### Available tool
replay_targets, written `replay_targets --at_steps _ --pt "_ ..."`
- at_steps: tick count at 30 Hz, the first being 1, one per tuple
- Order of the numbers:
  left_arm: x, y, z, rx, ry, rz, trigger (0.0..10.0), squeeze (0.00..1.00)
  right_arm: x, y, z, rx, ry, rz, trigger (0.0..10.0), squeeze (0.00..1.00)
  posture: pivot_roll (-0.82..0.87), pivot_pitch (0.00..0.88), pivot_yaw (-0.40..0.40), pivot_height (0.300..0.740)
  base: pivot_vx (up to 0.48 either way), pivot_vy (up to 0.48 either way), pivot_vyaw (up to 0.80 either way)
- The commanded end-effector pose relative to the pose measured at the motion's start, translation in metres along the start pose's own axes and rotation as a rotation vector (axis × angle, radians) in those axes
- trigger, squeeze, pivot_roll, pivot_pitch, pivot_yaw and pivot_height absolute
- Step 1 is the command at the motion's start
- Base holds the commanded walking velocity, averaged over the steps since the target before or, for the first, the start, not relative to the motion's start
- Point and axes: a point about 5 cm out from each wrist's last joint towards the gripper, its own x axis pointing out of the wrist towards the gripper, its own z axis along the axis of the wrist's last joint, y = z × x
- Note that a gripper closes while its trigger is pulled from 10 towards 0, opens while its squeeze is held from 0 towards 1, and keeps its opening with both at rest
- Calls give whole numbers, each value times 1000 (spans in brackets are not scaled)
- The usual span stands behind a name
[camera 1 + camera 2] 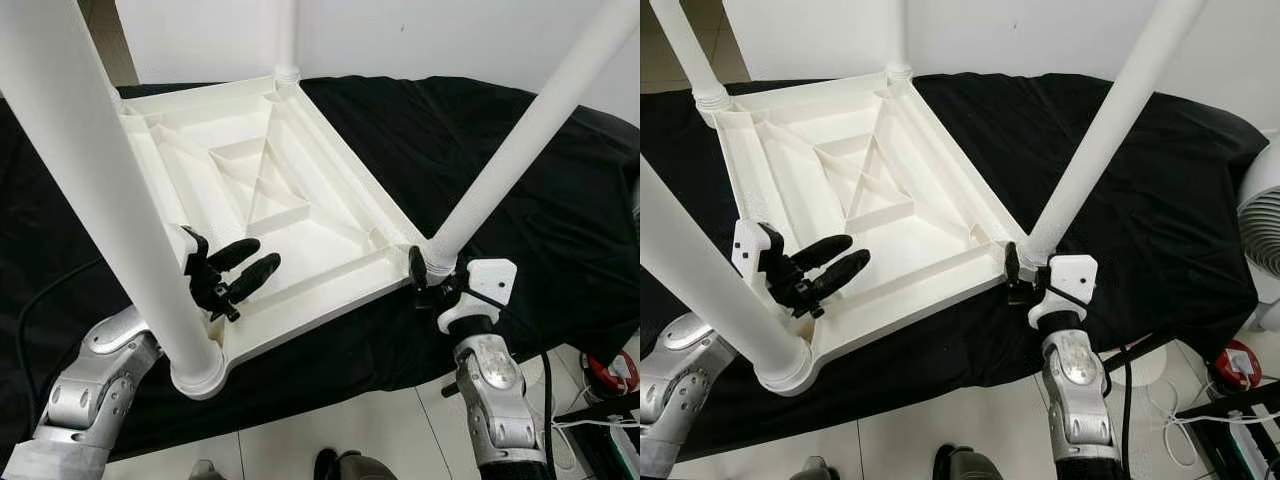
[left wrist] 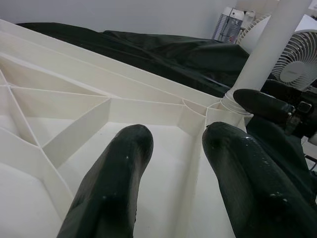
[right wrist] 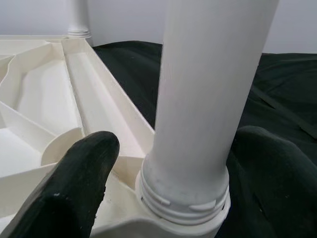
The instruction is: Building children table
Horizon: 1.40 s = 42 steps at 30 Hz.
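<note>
Tabletop (image 1: 300, 210) inverted on black-covered bed (image 1: 480, 140), exposing ribbed underside. Right end effector (image 3: 168, 188) spread around leg (image 3: 208, 89) base, not clamped. Left end effector (image 1: 238, 270) parted, empty, over rim.

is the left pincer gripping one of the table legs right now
No: the left pincer hangs open over the ribbed underside of the upturned tabletop, beside the near left leg but holding nothing.
</note>
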Motion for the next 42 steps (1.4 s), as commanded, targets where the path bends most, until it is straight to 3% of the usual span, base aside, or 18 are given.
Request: replay_targets --at_steps 1,4,7,11,13,16,23,24,25,29,33,38,42 --pt "-1 -21 -2 -11 13 -278 10000 0 1 -7 -4 -4 10 -49 10000 0 79 142 -68 740 0 0 0" --pt "-2 -23 -1 -14 14 -292 10000 0 6 -9 -6 2 16 -68 10000 0 81 143 -63 740 0 0 0" --pt "-4 -31 0 -27 17 -317 10000 0 27 -18 -8 -4 16 -118 10000 0 80 144 -55 740 0 0 0" --pt "-4 -36 1 -39 11 -322 10000 0 38 -24 -8 0 19 -130 10000 0 84 146 -52 740 0 0 0" --pt "-4 -44 4 -58 -6 -340 10000 0 56 -32 -6 -1 13 -158 10000 0 92 146 -56 740 0 0 0" --pt "-4 -47 5 -64 -11 -349 10000 0 60 -32 -5 -3 11 -161 10000 0 92 146 -56 740 0 0 0" --pt "-2 -54 5 -86 -7 -379 10000 0 76 -26 -4 32 16 -155 10000 0 104 140 -48 740 0 0 0" --pt "6 -61 8 -115 -27 -406 10000 0 92 -11 -5 83 40 -92 10000 0 104 133 -32 740 0 0 0" --pt "9 -64 9 -123 -34 -414 10000 0 96 -5 -5 98 51 -66 10000 0 104 133 -32 740 0 0 0" --pt "13 -66 10 -132 -45 -428 10000 0 100 0 -5 102 59 -50 10000 0 105 133 -25 740 0 0 0" --pt "28 -74 13 -163 -68 -445 10000 0 110 10 -4 102 84 -13 10000 0 100 142 -8 740 0 0 0" --pt "39 -78 13 -159 -75 -436 10000 0 112 11 -4 95 90 -26 10000 0 110 151 -9 740 0 0 0" --pt "40 -68 10 -125 -61 -358 10000 0 107 8 -6 111 62 -45 10000 0 115 158 -13 740 0 0 0"
